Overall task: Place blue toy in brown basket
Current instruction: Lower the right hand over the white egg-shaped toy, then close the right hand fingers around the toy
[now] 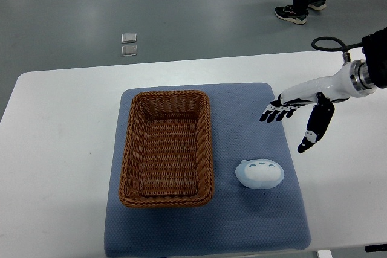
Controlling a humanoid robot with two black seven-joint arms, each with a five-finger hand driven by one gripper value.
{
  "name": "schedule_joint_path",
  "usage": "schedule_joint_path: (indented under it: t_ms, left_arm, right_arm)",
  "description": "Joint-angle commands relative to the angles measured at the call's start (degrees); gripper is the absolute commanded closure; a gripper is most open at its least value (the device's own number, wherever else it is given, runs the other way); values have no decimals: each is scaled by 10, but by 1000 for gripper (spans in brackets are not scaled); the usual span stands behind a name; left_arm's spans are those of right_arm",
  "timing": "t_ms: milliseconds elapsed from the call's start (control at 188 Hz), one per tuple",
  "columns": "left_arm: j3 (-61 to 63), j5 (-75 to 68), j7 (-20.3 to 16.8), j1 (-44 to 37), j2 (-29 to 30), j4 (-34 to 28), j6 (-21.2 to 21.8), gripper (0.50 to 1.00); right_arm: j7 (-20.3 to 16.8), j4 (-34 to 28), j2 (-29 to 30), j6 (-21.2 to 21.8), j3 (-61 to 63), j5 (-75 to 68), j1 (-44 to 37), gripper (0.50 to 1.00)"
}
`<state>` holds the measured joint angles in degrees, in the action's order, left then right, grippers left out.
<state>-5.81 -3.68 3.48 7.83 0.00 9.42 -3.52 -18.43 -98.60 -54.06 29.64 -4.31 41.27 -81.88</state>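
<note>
On the left of the blue mat sits the brown basket. It is woven and has nothing inside. Its long sides are tall, so a toy has to go up and over the edge to get in.

Just to the right of the basket, near its front corner but not touching it, lies the blue toy. It rests flat on the mat. It is round and puffy, pale blue, with a white patch with little blue marks on top. It looks soft and light, like a small cushion or squishy animal. It should not break if it drops. Its smooth round shape could slip, so the best place to hold it seems to be across its short middle, thumb on one side and fingers on the other.

Further right, the right hand hangs over the mat's edge, above the toy and well apart from it. Its fingers are spread wide and it holds nothing. The left hand is not seen.
</note>
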Motion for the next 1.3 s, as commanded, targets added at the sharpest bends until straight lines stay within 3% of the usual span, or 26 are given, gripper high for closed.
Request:
schedule_joint_path:
  t_ms: [0, 309, 1113, 1294]
  left_arm:
    - [0, 0, 0, 0, 0, -2, 0, 500]
    - [0, 0, 0, 0, 0, -3, 1, 500]
    - [3, 0, 0, -1, 0, -4, 1, 500]
    - [4, 0, 0, -1, 0, -5, 1, 500]
  right_arm:
    - [3, 0, 13, -27, 1, 0, 22, 593]
    - [19, 6, 48, -92, 1, 22, 84, 595]
    - [48, 46, 90, -137, 8, 58, 184, 599]
    - [50, 59, 104, -143, 18, 74, 204, 638]
